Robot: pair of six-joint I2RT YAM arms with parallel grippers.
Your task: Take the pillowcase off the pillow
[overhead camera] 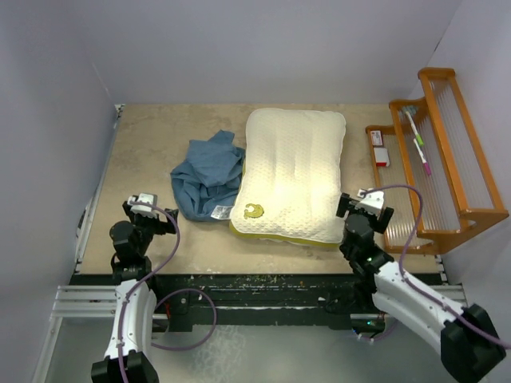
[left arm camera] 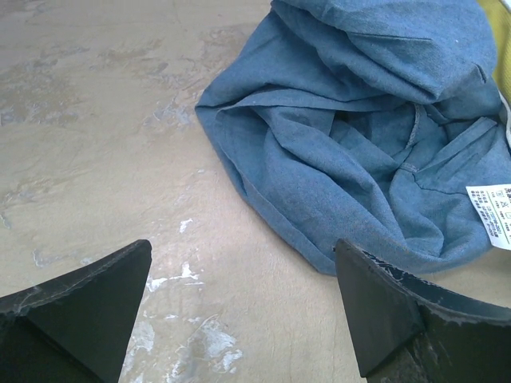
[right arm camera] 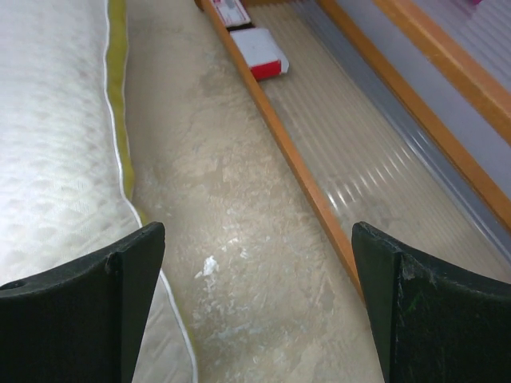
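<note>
We see the pillow (overhead camera: 291,175) with its long axis running near-to-far edge, emblem (overhead camera: 253,211) at the near end. Pillowcase (overhead camera: 206,182) crumpled against its left side. Left gripper (left arm camera: 242,267) and right gripper (right arm camera: 257,239) both spread.

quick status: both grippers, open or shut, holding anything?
Left gripper: open, empty, next to the pillowcase.
Right gripper: open, empty, over the table between the pillow and the wooden rack.
</note>
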